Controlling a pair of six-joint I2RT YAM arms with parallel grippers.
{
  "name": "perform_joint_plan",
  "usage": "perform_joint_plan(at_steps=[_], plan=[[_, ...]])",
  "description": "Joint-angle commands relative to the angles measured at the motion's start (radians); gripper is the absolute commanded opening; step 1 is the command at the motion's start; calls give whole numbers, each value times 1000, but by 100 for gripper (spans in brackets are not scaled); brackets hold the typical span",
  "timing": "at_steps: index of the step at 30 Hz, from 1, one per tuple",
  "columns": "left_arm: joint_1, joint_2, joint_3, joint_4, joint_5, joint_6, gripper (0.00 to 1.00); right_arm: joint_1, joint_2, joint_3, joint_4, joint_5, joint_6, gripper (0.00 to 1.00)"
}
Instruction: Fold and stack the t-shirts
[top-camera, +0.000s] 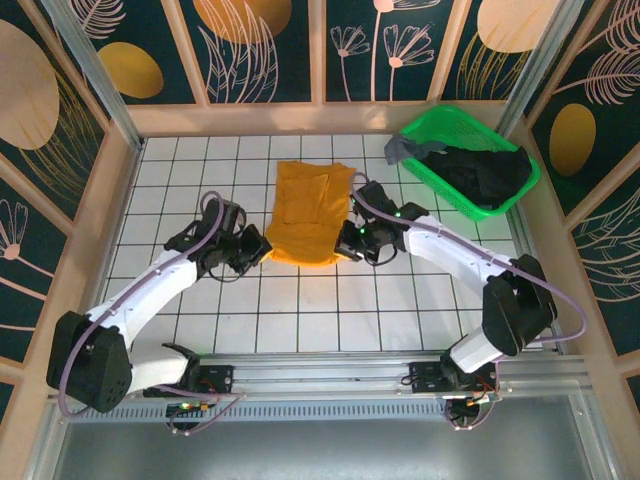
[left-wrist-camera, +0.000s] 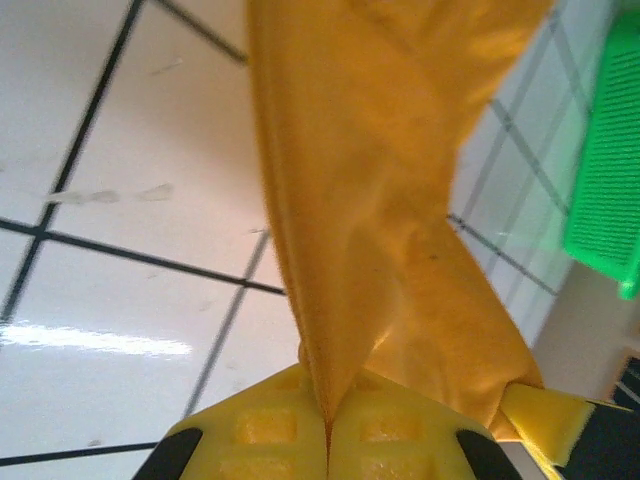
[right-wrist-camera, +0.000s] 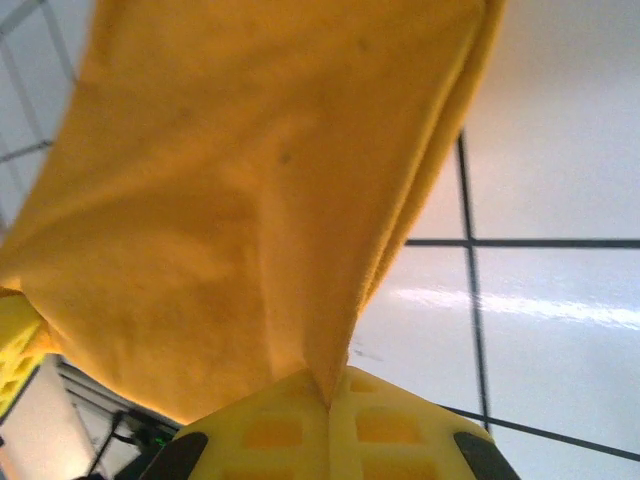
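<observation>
Both near corners of the mustard-orange t-shirt (top-camera: 305, 210) are pinched. The left fingers (left-wrist-camera: 265, 428) and right fingers (right-wrist-camera: 385, 425) are each clamped on cloth, raising that hem off the table (top-camera: 300, 310), probably to fold it over the rest. The black t-shirt (top-camera: 490, 172) and grey t-shirt (top-camera: 404, 149) wait in the green basket (top-camera: 425, 170).

The mustard-orange t-shirt (top-camera: 305, 215) is soft matt cloth with a fine, slightly fuzzy weave. The surface (top-camera: 300, 300) is glossy white tile with dark grout lines, throwing bright streaks of reflected light. The left pincer (left-wrist-camera: 328, 435) and right pincer (right-wrist-camera: 330, 405) have matt yellow plastic fingers moulded with shallow square recesses. The basket (top-camera: 445, 185) is shiny green plastic mesh; the black t-shirt (top-camera: 490, 175) and grey t-shirt (top-camera: 403, 150) in it are dull cloth. The rail (top-camera: 330, 362) along the near edge is brushed metal.
</observation>
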Motion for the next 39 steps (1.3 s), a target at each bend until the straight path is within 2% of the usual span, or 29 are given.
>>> perform_joint_plan(at_steps=[1,10,16,18,20,21,23,24,25,26,29,32,35,39], plan=[[-1,6,108,-25,-17,-37,0,-4,-13,91,-66,51,65,0],[74,225,361,36,-5,-38,0,-93,140,337,-35,72,82,0],[141,532,572,98,25,-2,0,-202,401,584,6,71,54,0],[152,673,693,113,43,21,0,-233,508,688,6,80,45,0],[157,808,851,45,29,66,2,-261,611,797,2,63,27,0],[158,879,938,1,27,93,10,-276,671,868,-26,56,22,11],[160,980,1072,-74,20,132,42,-291,764,1000,-83,50,-3,41],[159,1001,1115,-100,4,152,56,-294,791,1049,-104,59,-25,50],[160,998,1135,-113,-21,171,66,-296,807,1085,-114,63,-52,66],[160,969,1117,-107,-43,182,72,-299,807,1101,-126,73,-71,71],[160,834,947,-37,-58,185,72,-306,728,1004,-117,103,-98,71],[160,648,638,86,-37,113,64,-294,567,758,-14,122,-107,69],[157,482,330,212,-1,-11,55,-270,391,494,104,110,-97,60],[156,332,57,327,32,-143,52,-221,183,204,239,76,-66,54]])
